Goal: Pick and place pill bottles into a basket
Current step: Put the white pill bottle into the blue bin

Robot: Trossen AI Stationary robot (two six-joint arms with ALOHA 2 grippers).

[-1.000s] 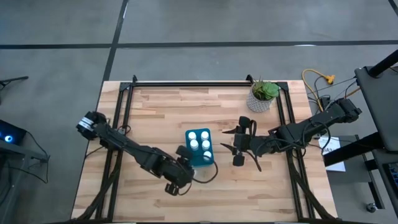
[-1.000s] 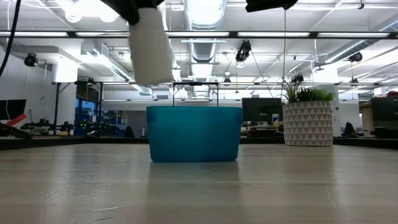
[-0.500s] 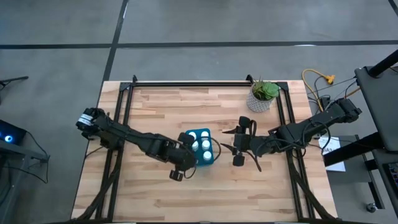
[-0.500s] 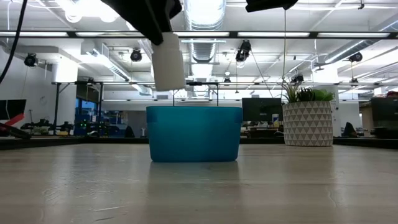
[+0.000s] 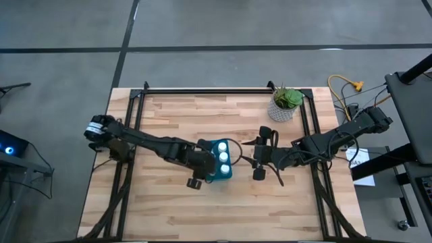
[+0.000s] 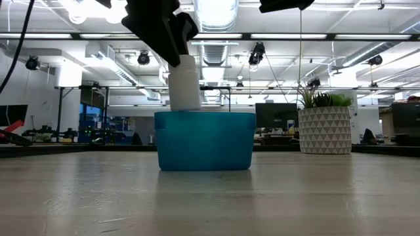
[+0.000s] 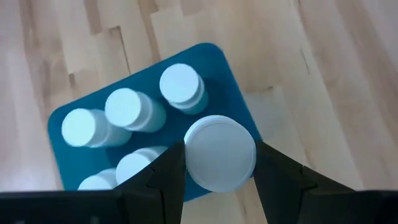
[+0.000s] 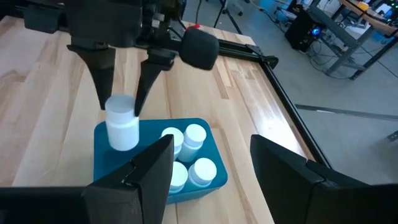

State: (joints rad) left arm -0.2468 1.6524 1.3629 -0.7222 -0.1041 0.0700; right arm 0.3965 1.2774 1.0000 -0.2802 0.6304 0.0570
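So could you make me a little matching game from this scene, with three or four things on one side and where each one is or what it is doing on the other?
Things:
1. left gripper
2. right gripper
3. basket
4. potted plant

Places or states:
A. near the table's far edge, right of the middle
B. holds five bottles standing inside
C. jaws open and empty, waiting right of the basket
D. jaws shut on a pill bottle above the basket's corner

Pairs: 1-D, 2-C, 3-B, 4-A

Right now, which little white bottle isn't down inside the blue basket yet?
The pill bottle held in the left gripper over the basket; the other bottles already stand inside it.
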